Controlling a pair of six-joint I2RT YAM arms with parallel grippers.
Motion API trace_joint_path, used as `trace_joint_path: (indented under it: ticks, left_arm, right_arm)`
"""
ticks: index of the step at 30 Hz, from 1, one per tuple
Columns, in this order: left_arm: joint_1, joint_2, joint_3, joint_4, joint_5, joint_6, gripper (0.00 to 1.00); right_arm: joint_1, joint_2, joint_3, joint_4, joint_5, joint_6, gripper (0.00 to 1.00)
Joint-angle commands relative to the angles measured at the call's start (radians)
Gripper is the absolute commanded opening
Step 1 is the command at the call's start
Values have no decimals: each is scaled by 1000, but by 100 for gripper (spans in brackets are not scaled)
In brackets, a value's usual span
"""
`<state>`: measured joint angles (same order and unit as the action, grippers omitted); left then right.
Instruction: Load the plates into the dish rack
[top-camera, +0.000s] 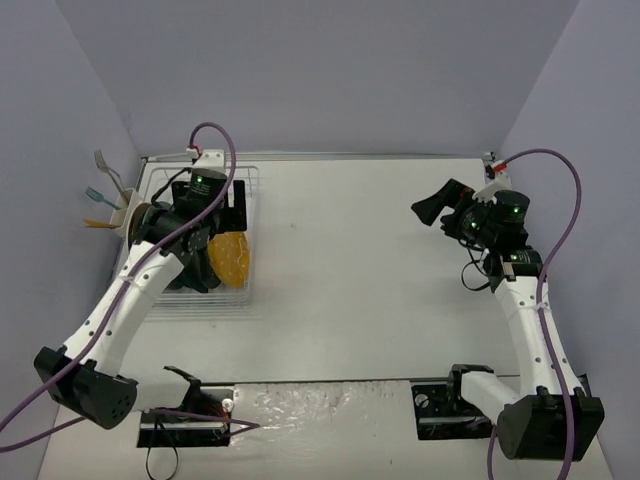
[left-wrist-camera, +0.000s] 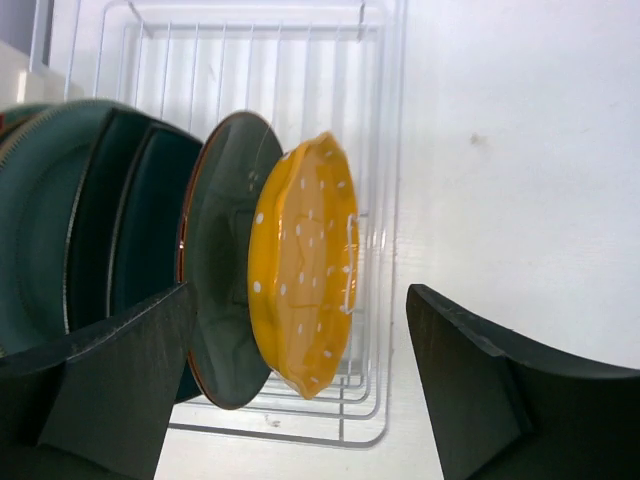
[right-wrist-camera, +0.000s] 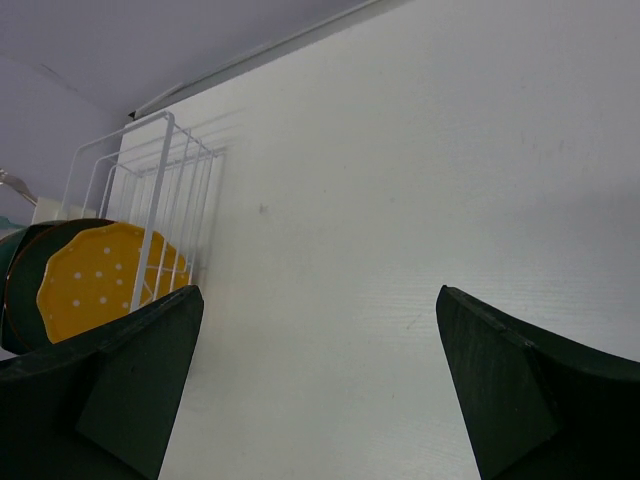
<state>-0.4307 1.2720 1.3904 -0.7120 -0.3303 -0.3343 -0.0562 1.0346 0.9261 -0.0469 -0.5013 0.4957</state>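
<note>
Already upright in the dish rack (left-wrist-camera: 290, 60), left side of the overhead view, the white-dotted yellow-orange plate (left-wrist-camera: 305, 265) stands rightmost, beside a grey-brown plate (left-wrist-camera: 220, 250) and dark teal plates (left-wrist-camera: 130, 230). The left gripper (left-wrist-camera: 300, 290) hangs over them, jaws apart and empty, its arm hiding much of the rack. The right gripper (right-wrist-camera: 320, 295), far right, also gapes.

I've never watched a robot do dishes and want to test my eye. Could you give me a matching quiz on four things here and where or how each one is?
Things:
1. yellow plate
2. left fingers
3. right fingers
4. cutlery cup

Places or states:
A. open, over the table, away from the rack
B. at the left side of the dish rack, cutlery sticking out
C. standing on edge in the rack
D. open, above the rack

Pairs: 1-C, 2-D, 3-A, 4-B.
</note>
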Motion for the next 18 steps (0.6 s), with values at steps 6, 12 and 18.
trace_joint_path:
  ticks: [6,12,18]
  left_arm:
    - [3,-332,135,1,43,115,97]
    - [3,-528,104,-99,-68,129,97]
    - [3,-730,38,-202,-136,101,97]
  right_arm:
    - [2,-61,266,-56,116,-203,100]
    - [34,-148,347,-97,198,-295,100]
    - [95,-256,358,-131,344,-344,100]
